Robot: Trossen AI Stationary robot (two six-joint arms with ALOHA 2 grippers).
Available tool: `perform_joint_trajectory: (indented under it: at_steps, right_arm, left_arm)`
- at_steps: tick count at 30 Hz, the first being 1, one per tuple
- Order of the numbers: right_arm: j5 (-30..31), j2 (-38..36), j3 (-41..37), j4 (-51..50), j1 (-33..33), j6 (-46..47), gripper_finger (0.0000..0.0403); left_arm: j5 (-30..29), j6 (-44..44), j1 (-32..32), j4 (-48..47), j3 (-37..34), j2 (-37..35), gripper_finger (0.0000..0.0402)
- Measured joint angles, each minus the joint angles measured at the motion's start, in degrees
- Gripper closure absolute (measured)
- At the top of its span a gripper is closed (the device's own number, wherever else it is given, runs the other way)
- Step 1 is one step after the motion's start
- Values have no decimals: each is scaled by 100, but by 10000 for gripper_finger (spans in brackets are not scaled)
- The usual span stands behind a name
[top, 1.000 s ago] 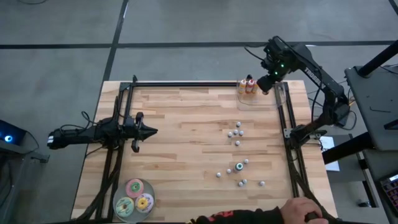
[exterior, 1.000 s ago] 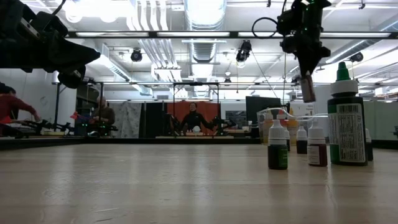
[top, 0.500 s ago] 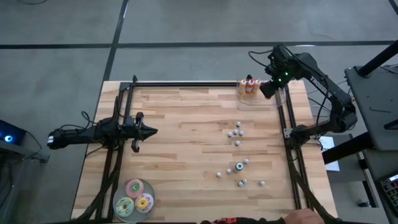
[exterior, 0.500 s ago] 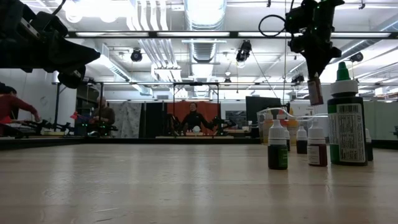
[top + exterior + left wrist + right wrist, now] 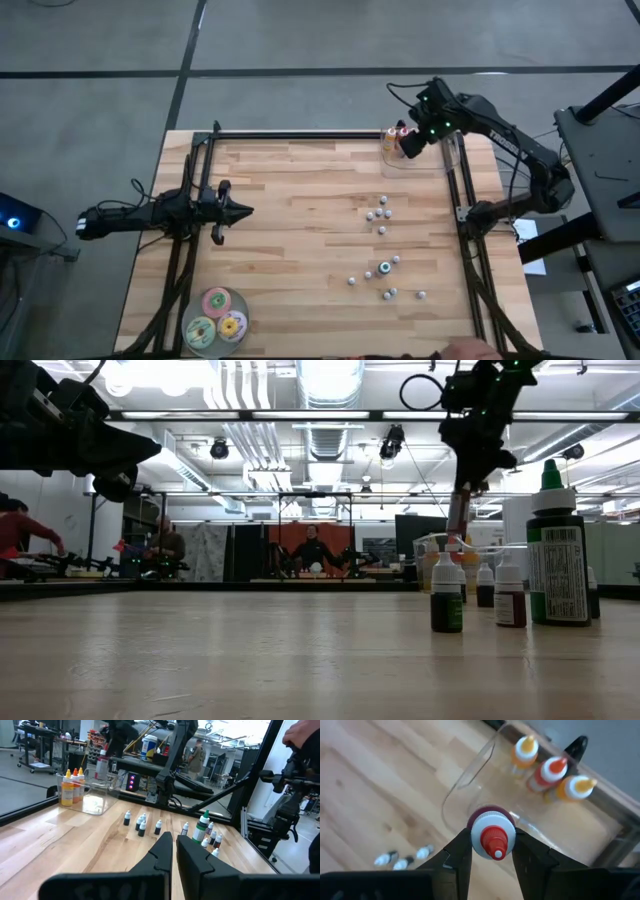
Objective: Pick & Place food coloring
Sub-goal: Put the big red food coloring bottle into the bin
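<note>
The wooden table [image 5: 290,230] carries a black frame along its far and side edges. The right arm reaches from its base at the table's right edge up and inward to the far right corner, elbow raised, wrist bent downward. Its right gripper [image 5: 491,851] hangs above a clear plastic container [image 5: 420,158] that stands at that corner; in the low view the gripper [image 5: 462,500] points almost straight down. Its fingers [image 5: 460,852] are partly closed around a red food coloring bottle [image 5: 491,832] with a white cap, pinched from both sides. Inside the container stand three bottles [image 5: 550,772], two orange and one red, against the far wall.

The left arm lies stretched low along the table's left side, its left gripper [image 5: 235,211] pointing toward the middle with its fingers [image 5: 160,852] nearly together, holding nothing.

The remaining small bottles [image 5: 380,212] stand in two loose clusters on the right half of the table, one containing a taller green bottle [image 5: 558,545]. Three round discs [image 5: 218,318] sit at the near left corner.
</note>
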Motion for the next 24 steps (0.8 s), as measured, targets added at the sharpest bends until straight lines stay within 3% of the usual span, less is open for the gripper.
perform_joint_trajectory:
  at_steps: [11, 24]
  right_arm:
    - [39, 455, 705, 419, -103, -252, 293]
    - [97, 1634, 1884, 417, -725, -600, 293]
  left_arm:
    - [0, 0, 0, 0, 0, 0, 402]
    - [-1, 2, 0, -2, -1, 0, 402]
